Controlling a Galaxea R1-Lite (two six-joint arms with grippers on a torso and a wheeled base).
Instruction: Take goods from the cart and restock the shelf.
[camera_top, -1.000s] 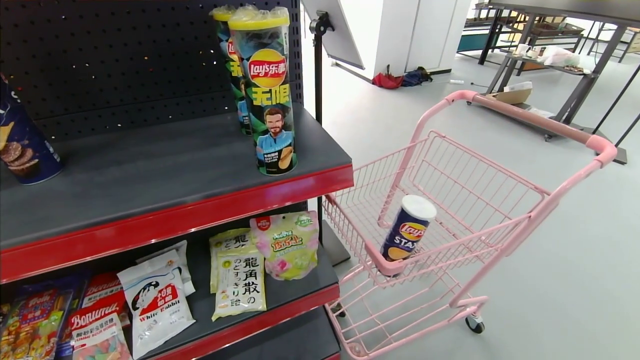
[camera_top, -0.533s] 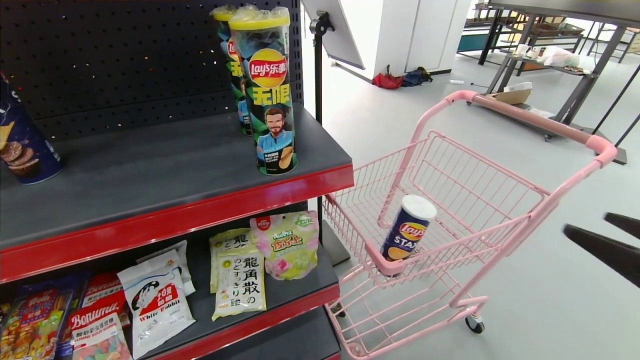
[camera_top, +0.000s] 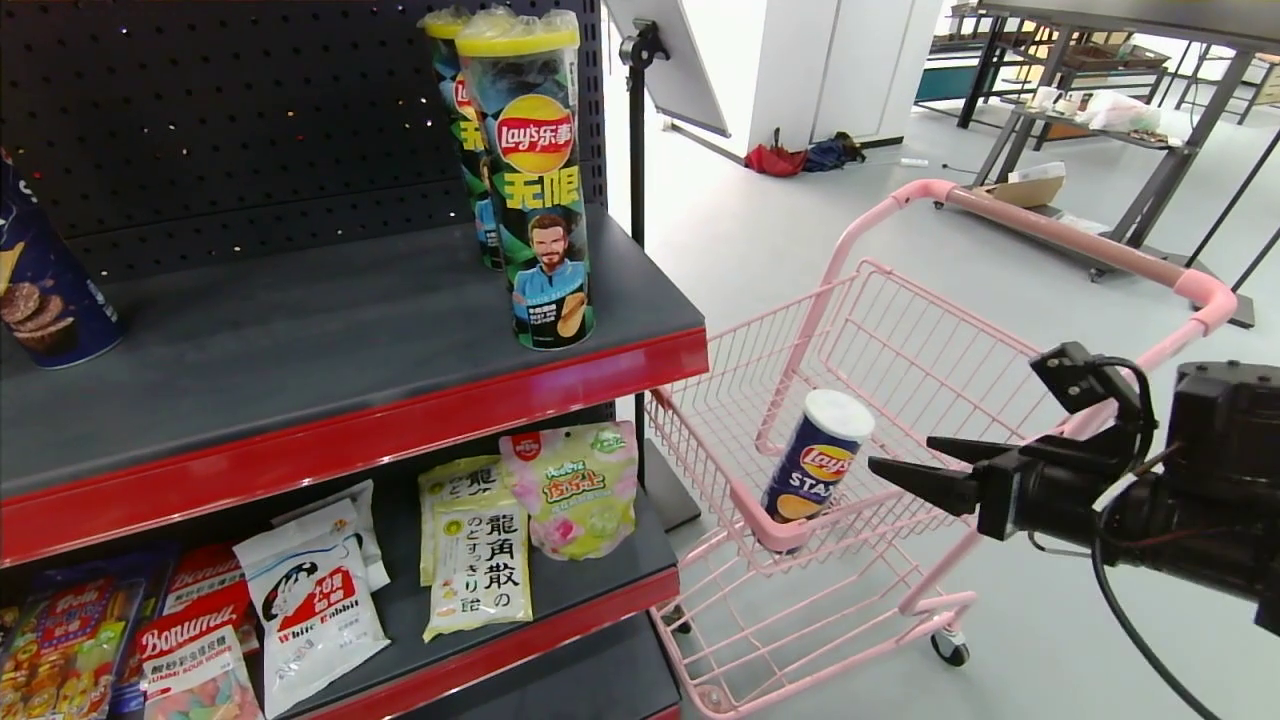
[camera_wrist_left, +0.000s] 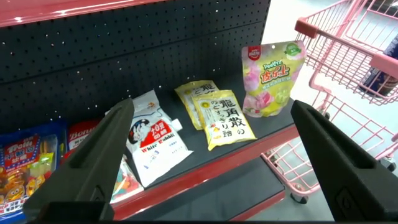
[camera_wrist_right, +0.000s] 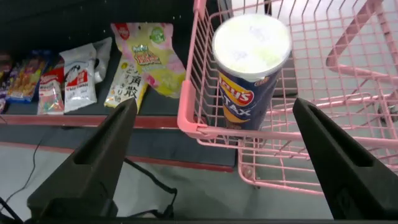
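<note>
A blue chip can (camera_top: 818, 455) with a white lid stands tilted in the front corner of the pink wire cart (camera_top: 1050, 235), to the right of the shelf. My right gripper (camera_top: 905, 455) is open, level with the can and just to its right, not touching it. In the right wrist view the can (camera_wrist_right: 250, 68) sits between the spread fingers, behind the cart's rim (camera_wrist_right: 186, 118). My left gripper (camera_wrist_left: 212, 104) is open and holds nothing, facing the lower shelf (camera_wrist_left: 249, 146) of snack bags. The upper shelf (camera_top: 300, 330) is mostly bare.
Two tall green chip cans (camera_top: 530, 180) with yellow lids stand at the upper shelf's right end, and a dark blue can (camera_top: 40, 280) at its left. Snack bags (camera_top: 480, 550) lie on the lower shelf. Open floor and tables (camera_top: 1100, 110) lie beyond the cart.
My right arm has come in from the right edge and moved left, up to the blue can in the cart. Can, cart and shelf goods have not moved.
</note>
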